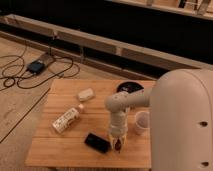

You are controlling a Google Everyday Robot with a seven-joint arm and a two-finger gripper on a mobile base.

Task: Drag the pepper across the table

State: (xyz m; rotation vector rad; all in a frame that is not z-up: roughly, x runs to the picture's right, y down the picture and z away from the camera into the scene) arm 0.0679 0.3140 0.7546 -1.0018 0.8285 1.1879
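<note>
Gripper: we're seeing it pointing down, lower centre of frame, over the pepper; spread or pinched, we cannot tell.
Pepper: dark red, lying at gripper tip, just right of phone.
Table: wood slats, filling lower left.
Phone: black, lying flat.
Bottle: white, lying centre-left.
Cup: standing right of arm.

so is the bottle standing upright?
No, the bottle lies on its side on the table, left of the phone and of the pincer over the pepper.
</note>
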